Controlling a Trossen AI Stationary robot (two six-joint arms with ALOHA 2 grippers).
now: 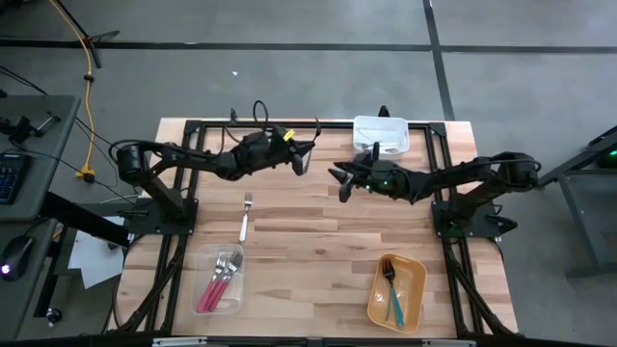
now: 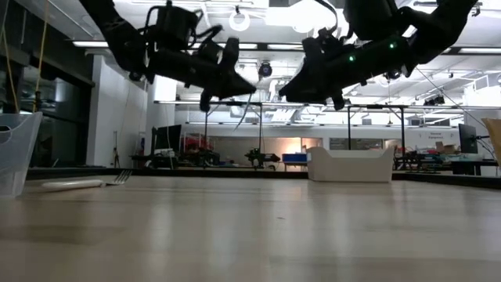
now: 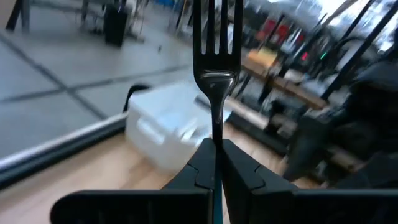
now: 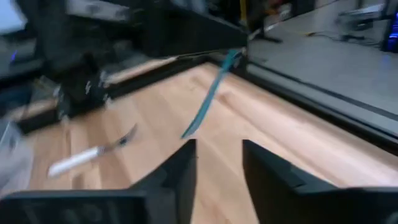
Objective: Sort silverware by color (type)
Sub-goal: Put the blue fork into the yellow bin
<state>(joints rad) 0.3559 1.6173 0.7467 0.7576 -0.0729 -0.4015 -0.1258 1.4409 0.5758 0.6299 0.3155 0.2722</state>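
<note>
My left gripper (image 1: 302,162) (image 3: 215,163) is up over the far middle of the table, shut on a teal-handled fork (image 3: 215,37). The fork's handle (image 4: 208,102) shows in the right wrist view, slanting down. My right gripper (image 1: 341,185) (image 4: 217,158) is open and empty, just right of the left one, also in the air. A white-handled fork (image 1: 245,218) (image 4: 93,154) lies flat on the wood. Red-handled utensils (image 1: 218,282) lie in a clear container. A teal-handled fork (image 1: 391,286) lies in a yellow container. My left gripper pinches the fork between its two fingers where the metal neck (image 3: 216,127) meets the teal handle. The tines stick up above the fingertips and the handle hangs down below them. The fork is lifted clear of the table.
A white container (image 1: 381,133) (image 2: 350,164) stands at the far edge. The clear container (image 1: 234,297) sits near left, the yellow container (image 1: 413,306) near right. Bare wood lies between them. Black frame rails run along the table's sides.
</note>
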